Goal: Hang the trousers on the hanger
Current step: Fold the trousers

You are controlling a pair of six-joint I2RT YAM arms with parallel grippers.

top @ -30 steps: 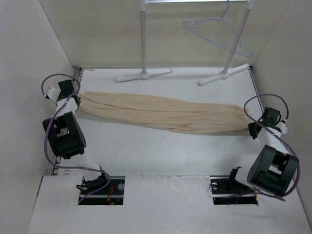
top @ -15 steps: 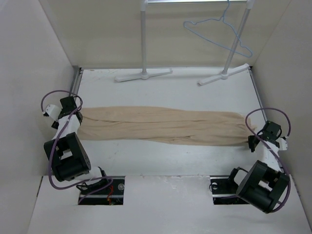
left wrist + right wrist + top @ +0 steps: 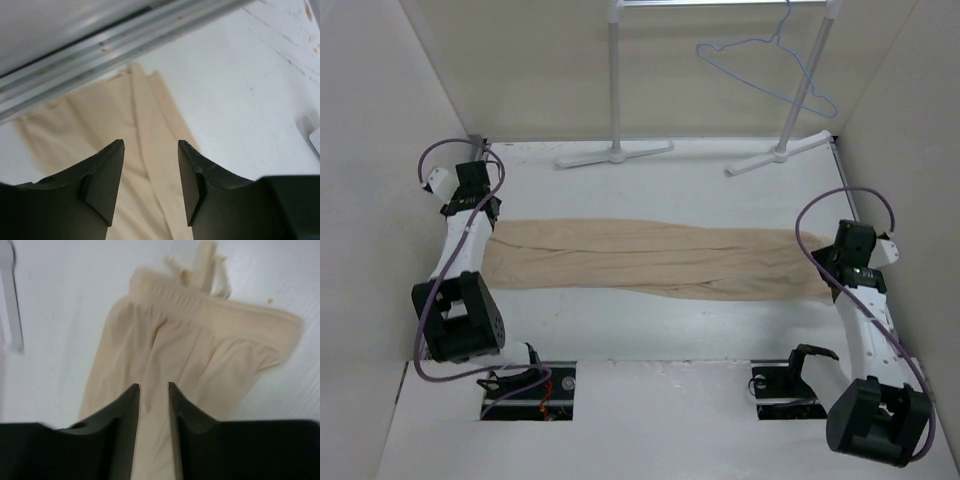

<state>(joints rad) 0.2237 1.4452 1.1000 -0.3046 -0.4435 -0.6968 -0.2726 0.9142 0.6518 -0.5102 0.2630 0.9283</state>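
The trousers released, flat across the tabletop mid-frame.
The 2 arms have lifted away: left end effector spread above the cuffs, right end effector narrowly parted above the waistband, pinching nothing. Upper right, the hanger hangs bare; a fresh grasp seems needed.

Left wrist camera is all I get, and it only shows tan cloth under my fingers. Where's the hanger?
Observer: The hanger hangs up on the rack at the far right, well away from your cloth.
Operator: Is my cloth the whole trousers?
Observer: No, only the leg ends. The trousers lie flat across the table, reaching to the other arm.
Operator: What's that arm doing?
Observer: The right gripper hovers over the waistband, jaws a little apart, gripping nothing.
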